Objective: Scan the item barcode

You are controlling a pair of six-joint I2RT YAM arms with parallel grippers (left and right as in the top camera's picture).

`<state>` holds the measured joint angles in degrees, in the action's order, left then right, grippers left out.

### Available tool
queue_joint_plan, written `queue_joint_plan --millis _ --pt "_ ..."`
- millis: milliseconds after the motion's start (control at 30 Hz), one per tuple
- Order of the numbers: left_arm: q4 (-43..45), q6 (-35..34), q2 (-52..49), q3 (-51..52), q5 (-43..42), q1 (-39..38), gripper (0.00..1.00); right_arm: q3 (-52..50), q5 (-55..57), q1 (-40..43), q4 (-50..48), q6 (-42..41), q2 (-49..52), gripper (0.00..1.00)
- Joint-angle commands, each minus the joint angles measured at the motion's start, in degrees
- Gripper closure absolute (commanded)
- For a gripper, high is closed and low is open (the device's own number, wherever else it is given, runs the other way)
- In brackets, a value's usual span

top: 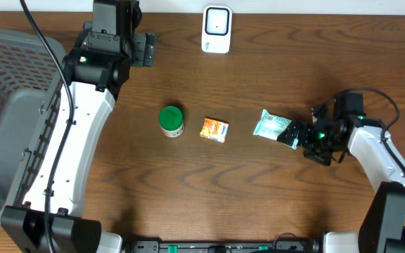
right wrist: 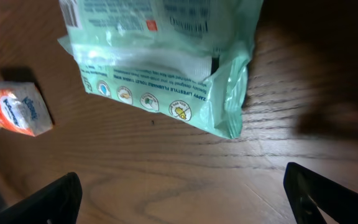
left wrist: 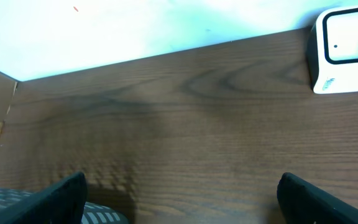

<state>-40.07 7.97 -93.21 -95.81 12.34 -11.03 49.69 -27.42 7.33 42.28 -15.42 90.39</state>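
Nothing looks scanned yet: your wipes pouch (top: 273, 126) lies flat, well apart from the scanner (top: 216, 29). Your right gripper (top: 292, 134) gapes wide beside it; left gripper (top: 145, 49) wide, empty.

Soft mint-green packet (top: 273, 126) lies flat on the table (top: 259, 190), on my right side. Printed face is up, with a row of small round icons along one long side edge. There is a pale label patch on top, too small for me to read. White scanner (top: 216, 29) with a dark-rimmed window stands at the far edge, well apart from the packet.
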Motion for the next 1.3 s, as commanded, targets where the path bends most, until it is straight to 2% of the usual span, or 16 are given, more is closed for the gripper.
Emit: queue_joint_plan --millis 0,167,233,333,400,567,633,767,933,1033,1267 --pt "0.0 0.4 0.8 0.0 0.3 0.1 0.02 0.3 -5.6 0.0 -0.9 5.6 0.0 0.01" --pt "0.0 0.4 0.8 0.0 0.3 0.1 0.02 7.4 -5.9 -0.1 2.8 11.0 0.0 0.01" --pt "0.0 0.4 0.8 0.0 0.3 0.1 0.02 10.9 -5.8 -0.1 5.2 18.6 0.0 0.01" --pt "0.0 0.3 0.8 0.0 0.3 0.1 0.02 14.3 -2.6 -0.1 7.5 34.7 0.0 0.01" --pt "0.0 0.4 0.8 0.0 0.3 0.1 0.02 14.4 -1.7 -0.1 6.2 40.5 0.1 0.01" --pt "0.0 0.4 0.8 0.0 0.3 0.1 0.02 15.3 -1.6 0.0 1.5 40.9 3.8 0.01" --pt "0.0 0.4 0.8 0.0 0.3 0.1 0.02 18.4 -1.4 0.0 2.0 42.0 9.0 0.01" --pt "0.0 0.4 0.8 0.0 0.3 0.1 0.02 27.2 -0.2 0.1 8.9 46.1 18.7 0.01" --pt "0.0 0.4 0.8 0.0 0.3 0.1 0.02 39.3 0.5 0.2 22.4 52.0 29.7 0.01" --pt "0.0 0.4 0.8 0.0 0.3 0.1 0.02 42.4 2.7 0.2 27.7 53.9 33.2 0.03" --pt "0.0 0.4 0.8 0.0 0.3 0.1 0.02 42.4 5.0 0.3 27.9 53.9 34.6 0.01"
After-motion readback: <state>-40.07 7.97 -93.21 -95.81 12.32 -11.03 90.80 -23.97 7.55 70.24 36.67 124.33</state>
